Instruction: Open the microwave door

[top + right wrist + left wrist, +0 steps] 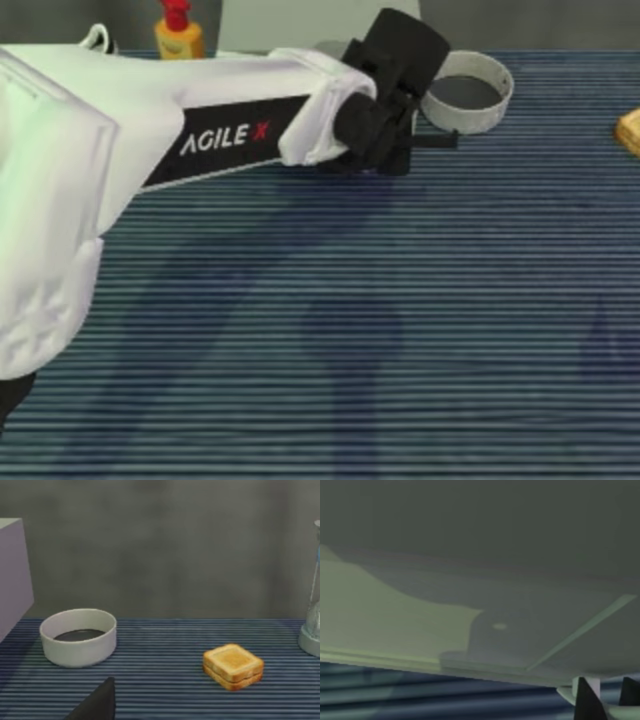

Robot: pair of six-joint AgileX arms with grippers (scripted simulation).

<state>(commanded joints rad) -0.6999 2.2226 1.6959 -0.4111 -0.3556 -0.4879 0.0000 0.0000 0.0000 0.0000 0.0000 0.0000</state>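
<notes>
A: Our left gripper [415,140] sits just before the microwave door [470,580], beside the bowl [468,90]; we cannot tell its fingers' state.
B: We judge we should catch the handle squarely, then swing outward.

"AGILE X" on left arm [215,125]

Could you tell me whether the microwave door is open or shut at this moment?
Cannot tell. The left gripper is up against the microwave, hiding the microwave door from above; the left wrist view shows only a close grey panel.
</notes>
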